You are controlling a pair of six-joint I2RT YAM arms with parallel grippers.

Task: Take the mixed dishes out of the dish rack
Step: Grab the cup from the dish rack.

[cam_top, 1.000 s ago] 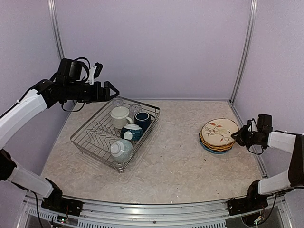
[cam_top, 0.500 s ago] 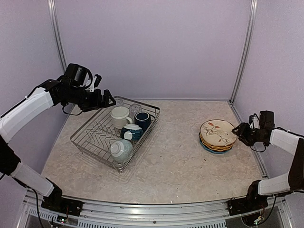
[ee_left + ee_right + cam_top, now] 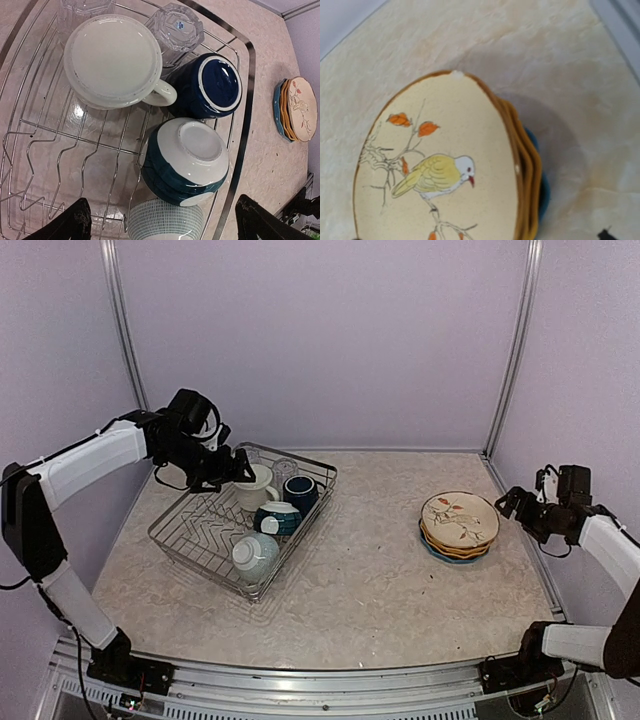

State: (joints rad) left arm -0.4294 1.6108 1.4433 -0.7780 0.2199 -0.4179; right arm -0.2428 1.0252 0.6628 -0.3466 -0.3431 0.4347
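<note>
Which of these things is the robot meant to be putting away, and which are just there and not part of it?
For the job: dish rack, cream mug, navy mug, glass tumbler, teal bowls, grid-patterned bowl, bird plate, plates under it.

Just there: table, metal posts, purple walls.

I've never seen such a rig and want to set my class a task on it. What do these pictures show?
Two robot arms stand at a table. One picture looks down from behind them; the other two come from wrist cameras. On the table a wire dish rack holds a cream mug, a navy mug, glass tumblers and upturned bowls. Right of it lies a stack of plates, bird plate on top. The left end effector hovers open over the rack; the right end effector, also open, is beside the plates. Neither holds anything.
</note>
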